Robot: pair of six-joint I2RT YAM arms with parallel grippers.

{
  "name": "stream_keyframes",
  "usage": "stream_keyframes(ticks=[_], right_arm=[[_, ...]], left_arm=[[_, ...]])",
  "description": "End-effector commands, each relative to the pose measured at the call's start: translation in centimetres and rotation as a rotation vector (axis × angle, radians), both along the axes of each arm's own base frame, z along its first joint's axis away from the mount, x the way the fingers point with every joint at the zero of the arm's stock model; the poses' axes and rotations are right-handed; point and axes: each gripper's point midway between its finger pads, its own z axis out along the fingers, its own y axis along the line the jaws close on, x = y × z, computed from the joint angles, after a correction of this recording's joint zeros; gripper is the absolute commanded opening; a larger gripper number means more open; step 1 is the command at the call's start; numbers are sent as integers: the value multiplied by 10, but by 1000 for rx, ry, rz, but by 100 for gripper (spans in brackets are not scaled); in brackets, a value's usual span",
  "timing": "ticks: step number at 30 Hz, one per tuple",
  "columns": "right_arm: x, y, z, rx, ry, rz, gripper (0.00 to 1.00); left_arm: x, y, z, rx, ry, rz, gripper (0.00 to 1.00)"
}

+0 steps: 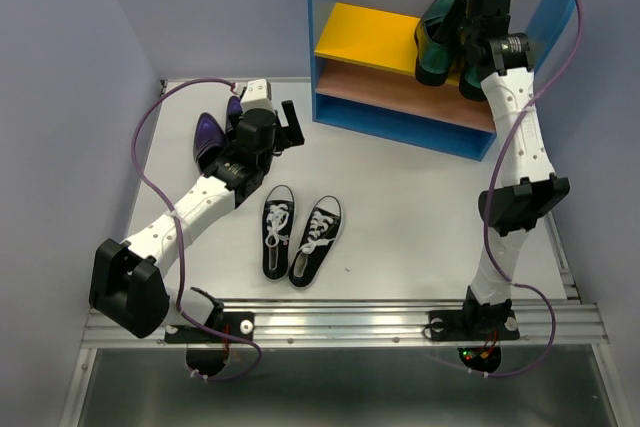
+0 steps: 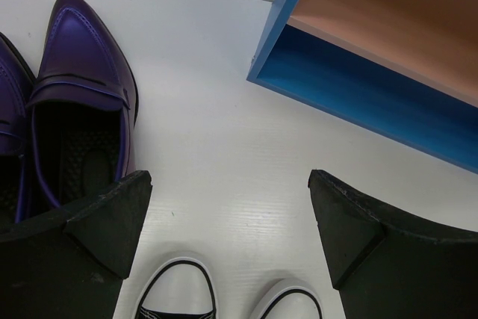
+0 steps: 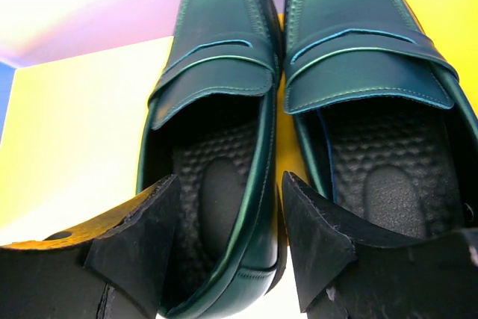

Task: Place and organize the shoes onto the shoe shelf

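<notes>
You have the left gripper (image 2: 230, 181) fully open and empty, with the black sneakers (image 2: 179, 293) just short of its fingertips, the purple shoes (image 2: 82, 72) to its left and the shoe shelf (image 2: 373, 87) ahead to its right. Farther off, the right gripper (image 3: 230, 183) stands partly open and clamps nothing. Its fingers straddle an inner wall of the green loafers (image 3: 343, 50), which rest side by side on the yellow board (image 3: 75, 132).

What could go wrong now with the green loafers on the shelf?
The right claw stands open with its fingers in the green loafers; pulling out crooked might hook a side wall and drag the pair off the yellow board. They seem close to its front edge, so a nudge may tip them.
</notes>
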Motion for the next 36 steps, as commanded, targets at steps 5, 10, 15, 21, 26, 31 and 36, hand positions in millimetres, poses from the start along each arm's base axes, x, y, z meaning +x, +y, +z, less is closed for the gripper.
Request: stream_keyframes(ticks=[5, 10, 15, 21, 26, 31, 36], right_arm=[[-31, 3, 95, 51, -247, 58, 64], [-53, 16, 114, 68, -289, 157, 74], [-82, 32, 118, 81, -291, 274, 75], [-130, 79, 111, 55, -255, 445, 75], [-168, 142, 60, -18, -109, 588, 76], [-204, 186, -23, -22, 57, 686, 76], [-257, 224, -102, -27, 214, 749, 78]], left_arm=[[3, 0, 14, -12, -39, 4, 98], [1, 2, 16, -17, -40, 15, 98], [0, 13, 23, -5, -44, 71, 98], [0, 29, 33, 6, -50, 144, 99], [-3, 45, 37, 21, -32, 194, 99], [-4, 68, 47, -8, -50, 291, 99], [-9, 99, 53, -20, -43, 394, 99]])
